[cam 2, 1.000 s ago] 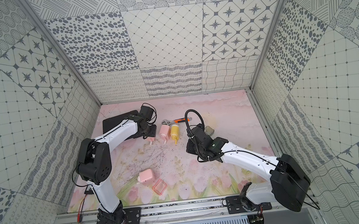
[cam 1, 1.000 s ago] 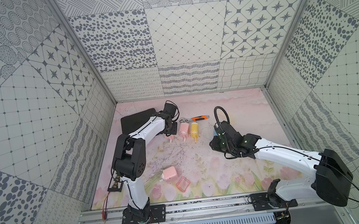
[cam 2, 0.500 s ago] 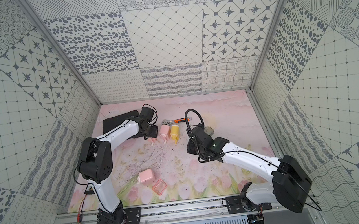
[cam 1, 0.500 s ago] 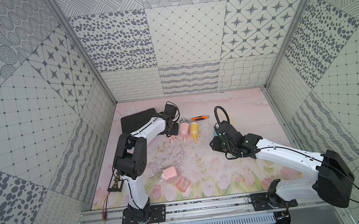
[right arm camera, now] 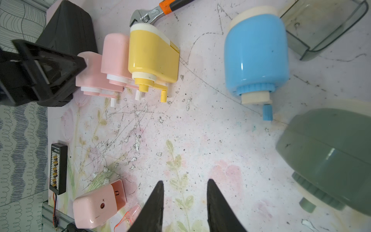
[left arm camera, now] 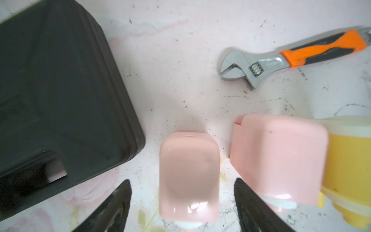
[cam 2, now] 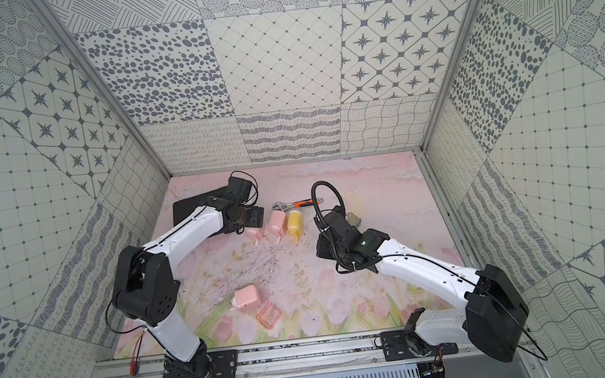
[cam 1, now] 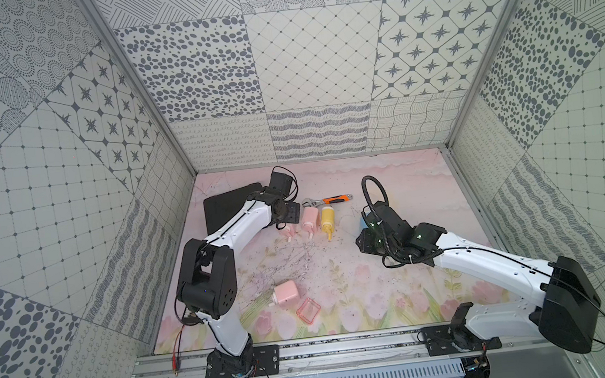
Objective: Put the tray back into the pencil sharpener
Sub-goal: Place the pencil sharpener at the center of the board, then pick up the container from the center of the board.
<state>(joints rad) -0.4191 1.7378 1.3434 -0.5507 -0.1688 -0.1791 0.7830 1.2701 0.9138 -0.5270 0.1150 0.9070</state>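
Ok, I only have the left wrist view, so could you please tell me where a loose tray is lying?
Observer: A clear pink tray lies on the mat near the arms' bases.
Operator: Is a sharpener close to it?
Observer: Yes, a lone pink sharpener lies right beside it.
Operator: And the right hand?
Observer: The right hand hovers open and empty over bare mat, with a blue sharpener ahead of it.
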